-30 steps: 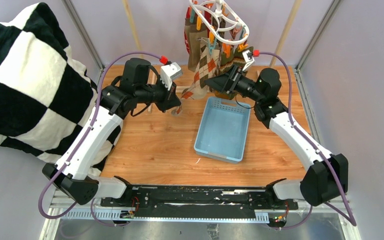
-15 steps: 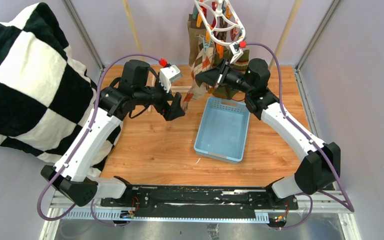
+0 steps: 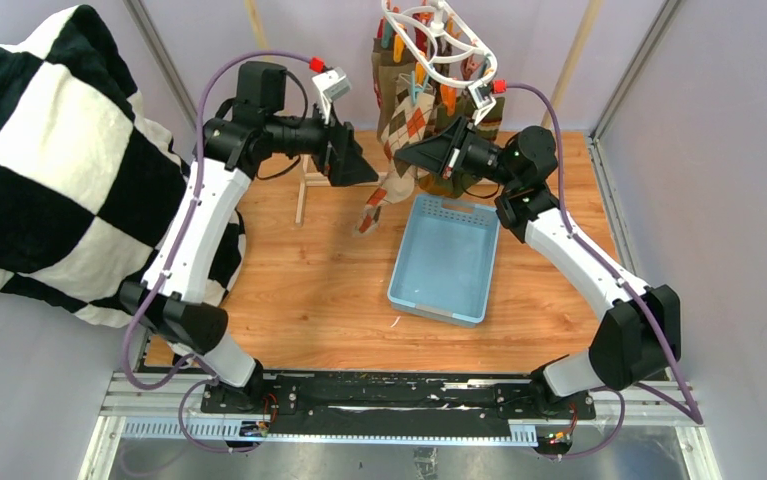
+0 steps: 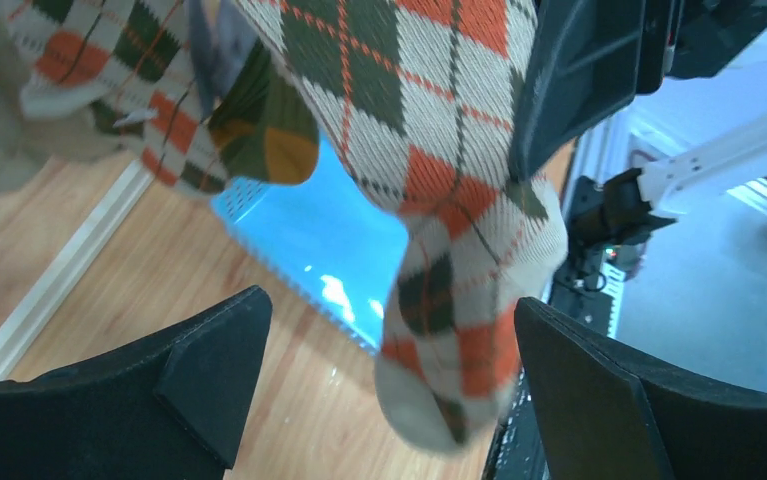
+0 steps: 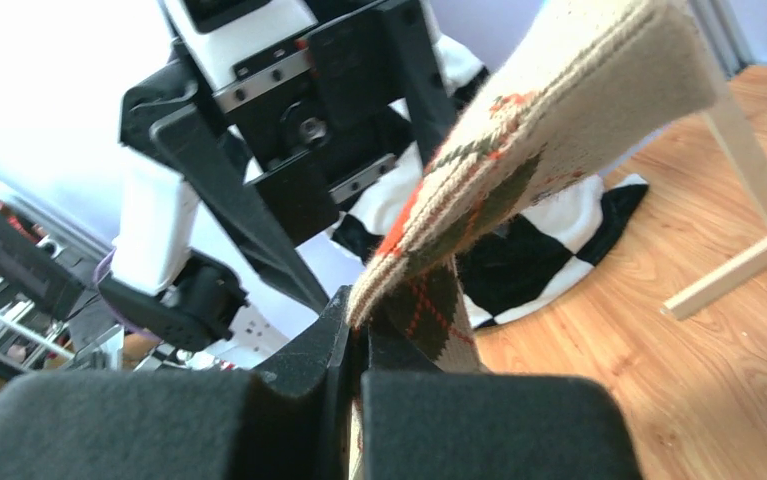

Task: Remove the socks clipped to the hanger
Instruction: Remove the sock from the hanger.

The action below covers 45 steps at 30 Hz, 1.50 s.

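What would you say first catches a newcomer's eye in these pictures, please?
First comes the orange, brown and cream argyle sock dangling from the white clip hanger at the back. It is pinched by the right gripper, while the left gripper gapes open beside it. Next is the big black-and-white checkered blanket filling the left side.

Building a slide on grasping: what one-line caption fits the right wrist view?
Right gripper shut on an argyle sock, above the wooden table, checkered blanket behind.

No words, numbers or brand marks can be read in any view. The argyle sock [image 4: 429, 180] carries only diamonds and thin crossing lines.
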{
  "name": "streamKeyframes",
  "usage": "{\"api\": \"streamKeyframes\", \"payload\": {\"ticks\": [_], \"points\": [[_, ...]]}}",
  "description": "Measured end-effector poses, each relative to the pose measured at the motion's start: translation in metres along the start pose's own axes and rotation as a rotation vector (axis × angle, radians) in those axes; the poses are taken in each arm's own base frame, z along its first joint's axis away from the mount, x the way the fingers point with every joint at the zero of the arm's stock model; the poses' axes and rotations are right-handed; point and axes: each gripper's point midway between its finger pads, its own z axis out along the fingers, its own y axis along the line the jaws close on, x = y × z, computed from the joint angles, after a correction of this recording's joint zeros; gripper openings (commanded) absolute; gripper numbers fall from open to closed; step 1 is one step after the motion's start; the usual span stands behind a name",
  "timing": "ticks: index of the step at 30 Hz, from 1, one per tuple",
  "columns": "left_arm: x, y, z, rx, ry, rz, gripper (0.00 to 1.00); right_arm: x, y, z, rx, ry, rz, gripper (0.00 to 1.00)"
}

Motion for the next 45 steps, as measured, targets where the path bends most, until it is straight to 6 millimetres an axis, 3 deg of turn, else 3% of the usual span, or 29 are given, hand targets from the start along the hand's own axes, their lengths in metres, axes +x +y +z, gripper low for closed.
{"api": "streamKeyframes", "payload": {"ticks": [5, 11, 18, 23, 28, 37, 41, 45], "points": [[-0.016, -0.007, 0.013, 0.134, -0.027, 0.003, 1.0, 0.0, 0.015, 0.0, -0.075, 0.016, 0.023, 0.0], [-0.029, -0.024, 0.016, 0.272, -0.075, 0.026, 1.0, 0.002, 0.018, 0.0, -0.103, 0.04, 0.056, 0.0], [-0.033, -0.041, 0.024, 0.369, -0.095, 0.064, 1.0, 0.002, 0.024, -0.001, -0.124, 0.048, 0.076, 0.0], [-0.03, -0.022, 0.029, 0.343, -0.146, 0.026, 1.0, 0.002, 0.027, -0.002, -0.137, 0.054, 0.088, 0.0], [-0.044, -0.002, 0.021, 0.31, -0.207, 0.022, 1.0, 0.001, 0.028, -0.004, -0.137, 0.057, 0.099, 0.0], [-0.051, -0.037, 0.025, 0.467, -0.237, 0.016, 1.0, -0.003, 0.031, -0.002, -0.167, 0.053, 0.113, 0.0], [-0.052, -0.046, 0.024, 0.503, -0.234, 0.028, 0.95, -0.003, 0.029, -0.002, -0.167, 0.053, 0.126, 0.0], [-0.053, -0.047, 0.022, 0.511, -0.233, 0.022, 0.82, -0.004, 0.027, -0.003, -0.162, 0.049, 0.126, 0.01]]}}
